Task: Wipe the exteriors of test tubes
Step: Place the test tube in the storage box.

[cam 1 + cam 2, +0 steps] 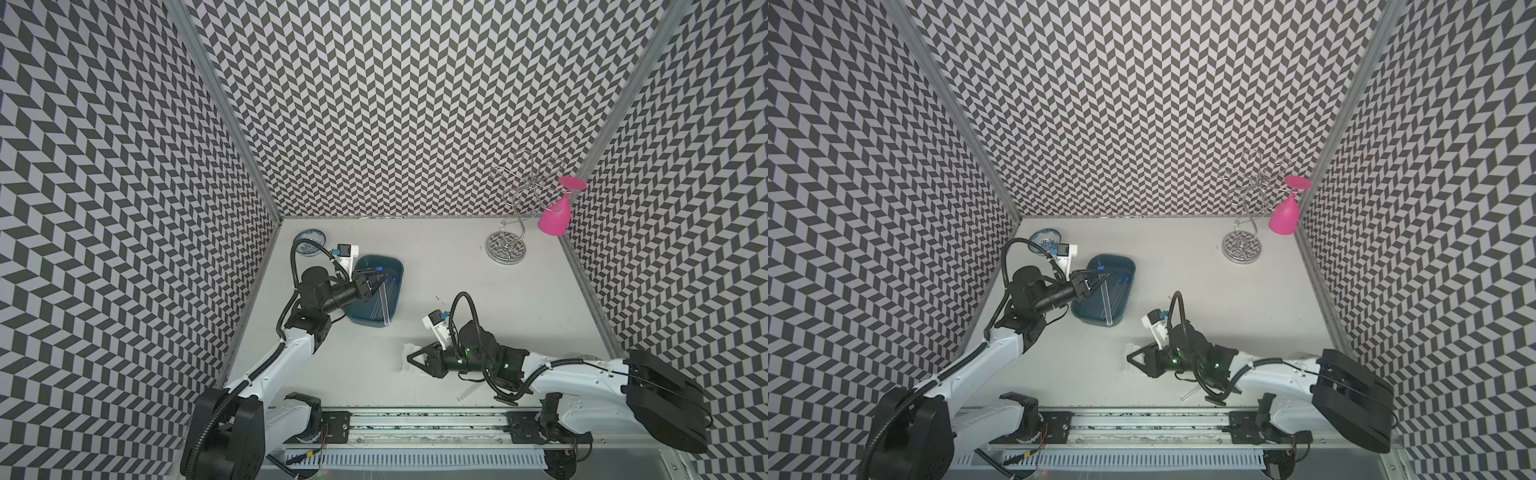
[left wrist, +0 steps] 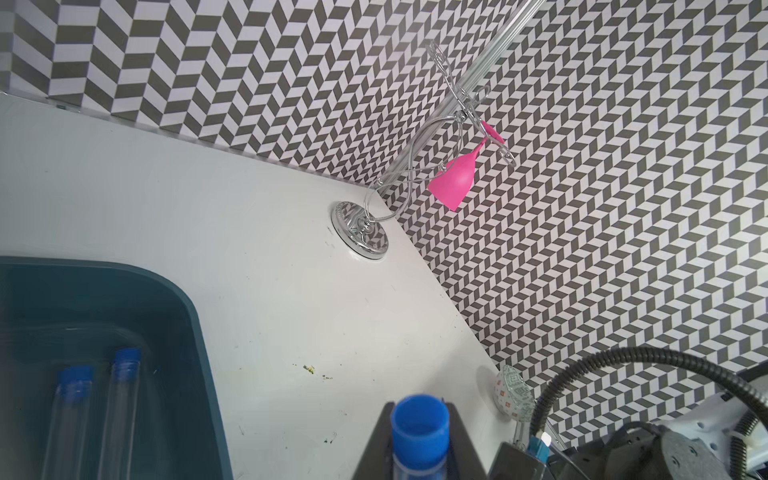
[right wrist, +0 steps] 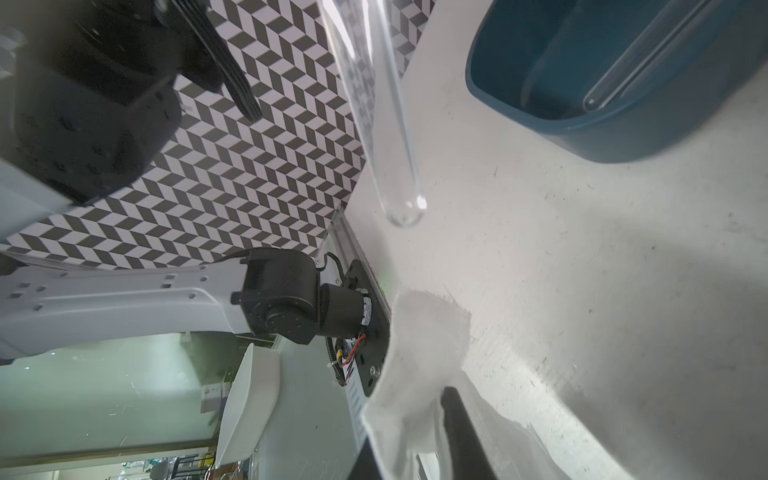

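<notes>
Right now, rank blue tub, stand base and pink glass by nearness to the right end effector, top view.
1. Blue tub, ahead-left of the right end effector.
2. Stand base, back right.
3. Pink glass, hanging in the back right corner.

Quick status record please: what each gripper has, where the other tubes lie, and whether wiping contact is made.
left gripper: shut on held tube at its blue cap, above the bin
right gripper: shut on the wipe, low over the table
in bin: two capped tubes
on table: loose tube under the right arm
contact: none, held tube and wipe are apart
</notes>
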Controlling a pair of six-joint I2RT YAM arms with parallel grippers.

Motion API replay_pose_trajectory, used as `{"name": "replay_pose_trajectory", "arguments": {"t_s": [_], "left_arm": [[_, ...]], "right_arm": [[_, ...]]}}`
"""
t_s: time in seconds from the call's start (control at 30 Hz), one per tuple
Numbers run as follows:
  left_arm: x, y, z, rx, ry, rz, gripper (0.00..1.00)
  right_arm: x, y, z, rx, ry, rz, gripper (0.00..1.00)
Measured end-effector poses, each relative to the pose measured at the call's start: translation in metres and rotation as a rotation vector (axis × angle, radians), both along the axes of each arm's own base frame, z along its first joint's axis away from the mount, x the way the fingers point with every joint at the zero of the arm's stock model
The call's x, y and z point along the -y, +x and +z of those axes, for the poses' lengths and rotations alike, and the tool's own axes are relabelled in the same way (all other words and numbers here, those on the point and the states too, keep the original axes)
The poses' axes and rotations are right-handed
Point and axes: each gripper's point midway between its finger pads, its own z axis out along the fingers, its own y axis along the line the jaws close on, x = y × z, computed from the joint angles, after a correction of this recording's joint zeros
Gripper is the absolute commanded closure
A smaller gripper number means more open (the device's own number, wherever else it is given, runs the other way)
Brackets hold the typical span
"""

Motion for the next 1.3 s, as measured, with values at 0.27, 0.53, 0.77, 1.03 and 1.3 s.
{"name": "replay_pose_trajectory", "arguments": {"t_s": [0.27,0.53,0.77,1.03,1.3], "left_arm": [[-0.018,0.020,0.005,0.016,0.031,0.046,0.81],[-0.039,0.048,-0.002,-0.011,0.071,0.087,0.81],[-0.056,0.070,-0.006,-0.019,0.116,0.118,0.81],[-0.068,0.097,-0.022,-0.047,0.181,0.133,0.81],[-0.076,0.129,-0.037,-0.070,0.256,0.154,0.81]], "right_arm": [[0.019,-0.006,0.011,0.011,0.006,-0.031,0.81],[0.032,0.000,0.022,0.041,0.002,-0.098,0.81],[0.037,0.007,0.018,0.053,-0.027,-0.133,0.81],[0.040,0.006,0.020,0.053,-0.029,-0.137,0.81],[0.046,0.007,0.047,0.093,0.039,-0.162,0.81]]}}
